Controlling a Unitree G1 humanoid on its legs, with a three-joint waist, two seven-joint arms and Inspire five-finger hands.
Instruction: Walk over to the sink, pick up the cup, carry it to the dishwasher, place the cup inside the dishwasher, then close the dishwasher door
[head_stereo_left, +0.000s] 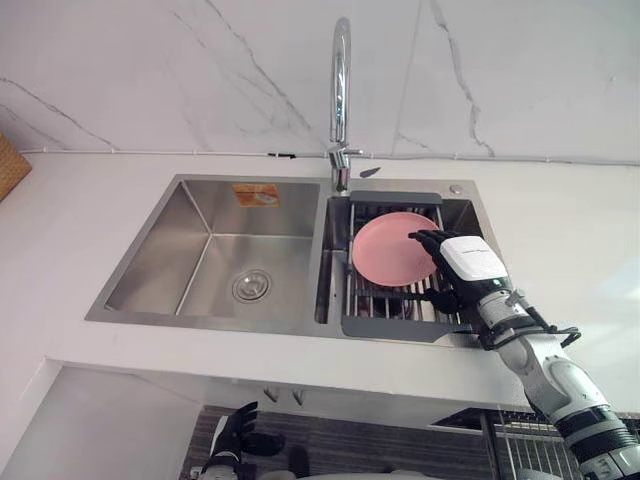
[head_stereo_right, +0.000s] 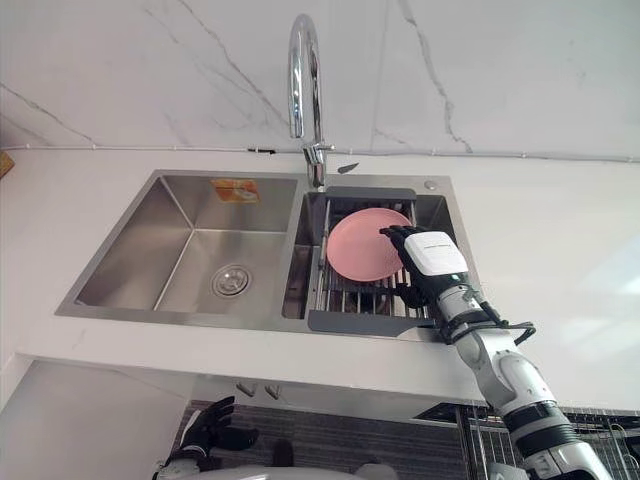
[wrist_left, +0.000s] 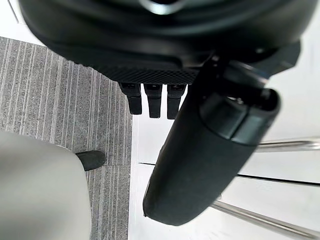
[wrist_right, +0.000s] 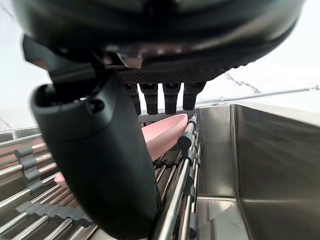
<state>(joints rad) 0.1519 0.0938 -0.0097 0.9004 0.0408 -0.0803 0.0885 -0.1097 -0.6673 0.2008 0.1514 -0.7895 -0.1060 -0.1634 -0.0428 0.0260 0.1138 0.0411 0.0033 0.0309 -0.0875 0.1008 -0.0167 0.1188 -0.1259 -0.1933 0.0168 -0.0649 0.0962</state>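
Note:
A pink plate (head_stereo_left: 385, 248) leans on the metal drying rack (head_stereo_left: 390, 302) in the sink's right basin; I see no cup. My right hand (head_stereo_left: 470, 258) hovers over the rack at the plate's right edge, open, with its fingertips (head_stereo_left: 422, 238) reaching over the rim. Seen from the right wrist, the pink plate (wrist_right: 162, 135) lies just past the straight fingers (wrist_right: 165, 97), and nothing is held. Below the counter edge, on the left, hangs my left hand (head_stereo_left: 235, 428), open and empty.
The steel left basin (head_stereo_left: 190, 215) has a round drain (head_stereo_left: 251, 286). A tall chrome faucet (head_stereo_left: 341, 90) rises behind the divider. White counter surrounds the sink. A wire dishwasher rack (head_stereo_left: 530, 445) shows at the lower right, and a wicker basket (head_stereo_left: 8, 165) at the far left.

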